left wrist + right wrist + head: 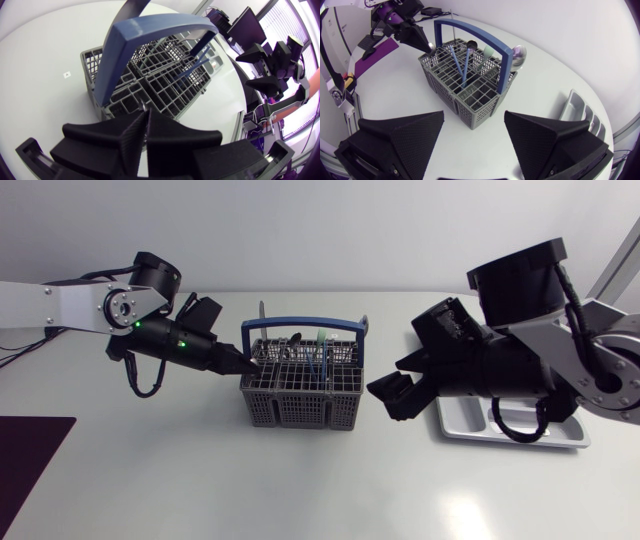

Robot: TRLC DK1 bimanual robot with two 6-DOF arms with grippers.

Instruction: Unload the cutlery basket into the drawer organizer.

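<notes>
**At the basket's rim: one gripper pinched shut, the other waiting wide**

From above, the cutlery basket (pixel 300 395) stands mid-desk, still loaded, its blue handle (pixel 300 325) upright. The left gripper (pixel 248 364) comes in slanted with its tip on the basket's left rim, probably to draw out one piece. The right gripper (pixel 398 380) hangs just right of the basket, fingers apart. The organizer (pixel 470 420) lies on the desk partly under that arm, so it looks placed to receive a piece.

Over the left wrist, the left gripper (pixel 145 122) has its fingers pressed together, a sliver of metal at their tip, right at the basket (pixel 165 85) corner.

Over the right wrist, the right gripper (pixel 474 120) gapes wide, holding nothing, facing the basket (pixel 470 85). It is a grey plastic grid split into compartments, holding blue sticks (pixel 455 60) and a pale green piece (pixel 487 52). The left gripper (pixel 420 40) appears to be clamped on a silver spoon (pixel 431 48) at the far corner. The organizer (pixel 580 110) sits well apart.
</notes>
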